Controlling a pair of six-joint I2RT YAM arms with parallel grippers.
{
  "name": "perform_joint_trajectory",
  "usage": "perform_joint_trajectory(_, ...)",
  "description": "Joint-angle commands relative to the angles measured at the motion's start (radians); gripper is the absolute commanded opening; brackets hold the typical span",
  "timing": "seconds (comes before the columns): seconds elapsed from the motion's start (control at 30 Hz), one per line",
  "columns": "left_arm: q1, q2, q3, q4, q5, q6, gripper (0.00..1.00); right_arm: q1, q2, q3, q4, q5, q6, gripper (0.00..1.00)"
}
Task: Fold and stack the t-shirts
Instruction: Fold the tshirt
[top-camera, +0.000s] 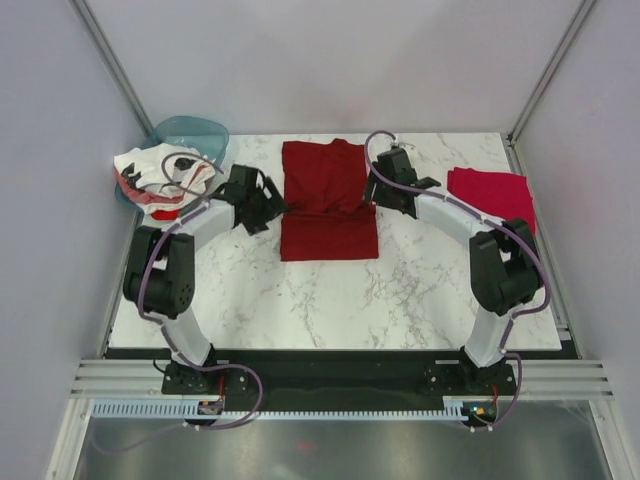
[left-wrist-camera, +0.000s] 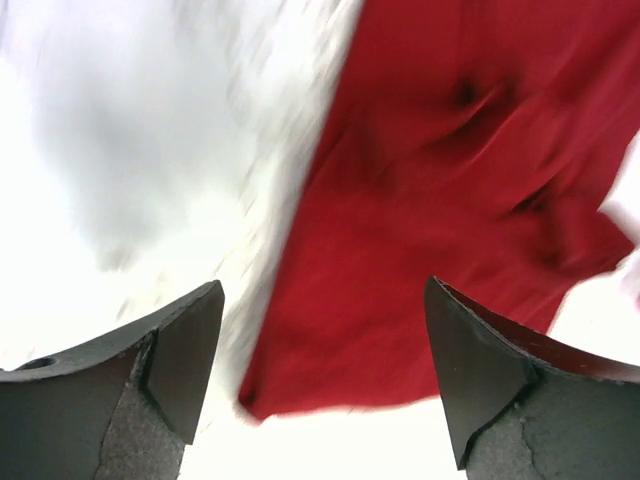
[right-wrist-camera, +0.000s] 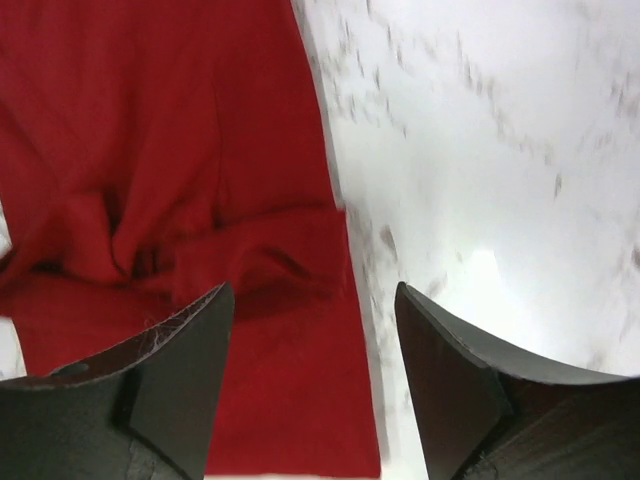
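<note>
**Even light up top, smeared wrist views**

Top camera first: bright, even light from above, with only faint soft shadows under the arms on the marble table (top-camera: 330, 300). Everything is sharp. In the left wrist view the marble is blown out to near-pure white, its veins are streaked by motion blur, and the maroon t-shirt (left-wrist-camera: 440, 200) is soft-edged. Right wrist view now: a glare patch on the marble, streaky veins, smeared cloth folds — yet the dark fingers (right-wrist-camera: 175, 390) of the right gripper (right-wrist-camera: 312, 295) read crisp, surface grain showing.

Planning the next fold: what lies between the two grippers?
The maroon t-shirt spans the gap between the left gripper and right gripper; the top view shows it.
</note>
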Motion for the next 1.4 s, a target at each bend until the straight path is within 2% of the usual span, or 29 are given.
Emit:
perform_joint_trajectory(0.0,-0.023,-0.154,-0.199,0.109,0.02,0.017,0.87,0.007,-0.109,-0.157,0.015,-0.12,0.058,0.72)
perform_joint_trajectory(0.17,-0.041,-0.34,-0.486,0.226,0.024,-0.02,0.84,0.009,-0.215,-0.4,0.064,-0.17,0.059,0.68)
perform_joint_trajectory(0.27,-0.049,-0.406,-0.581,0.275,0.017,-0.026,0.81,0.009,-0.253,-0.5,0.125,-0.228,0.062,0.67)
perform_joint_trajectory(0.5,-0.055,-0.294,-0.615,0.399,0.151,-0.033,0.75,0.007,-0.178,-0.555,0.253,-0.346,0.091,0.6)
perform_joint_trajectory(0.67,-0.067,-0.291,-0.606,0.402,0.141,-0.033,0.74,0.007,-0.153,-0.563,0.276,-0.367,0.112,0.57)
perform_joint_trajectory(0.77,-0.067,-0.291,-0.605,0.399,0.109,-0.032,0.73,0.006,-0.17,-0.571,0.277,-0.344,0.114,0.49)
perform_joint_trajectory(0.8,-0.067,-0.283,-0.599,0.396,0.11,-0.032,0.72,0.007,-0.173,-0.572,0.274,-0.338,0.114,0.41)
perform_joint_trajectory(0.9,-0.069,-0.248,-0.585,0.396,0.116,-0.043,0.65,0.007,-0.173,-0.572,0.273,-0.334,0.115,0.24)
perform_joint_trajectory(1.03,-0.069,-0.22,-0.563,0.385,0.104,-0.046,0.59,0.007,-0.173,-0.568,0.267,-0.339,0.114,0.19)
perform_joint_trajectory(1.07,-0.069,-0.213,-0.56,0.379,0.103,-0.044,0.54,0.007,-0.173,-0.566,0.267,-0.341,0.114,0.18)
perform_joint_trajectory(1.23,-0.069,-0.197,-0.543,0.35,0.081,-0.046,0.42,0.007,-0.187,-0.563,0.264,-0.341,0.114,0.17)
perform_joint_trajectory(1.3,-0.069,-0.197,-0.54,0.344,0.075,-0.044,0.28,0.007,-0.19,-0.563,0.262,-0.345,0.114,0.14)
perform_joint_trajectory(1.33,-0.069,-0.199,-0.54,0.344,0.074,-0.044,0.14,0.007,-0.19,-0.562,0.264,-0.35,0.112,0.13)
perform_joint_trajectory(1.37,-0.069,-0.2,-0.54,0.344,0.074,-0.043,0.07,0.007,-0.19,-0.56,0.264,-0.351,0.111,0.11)
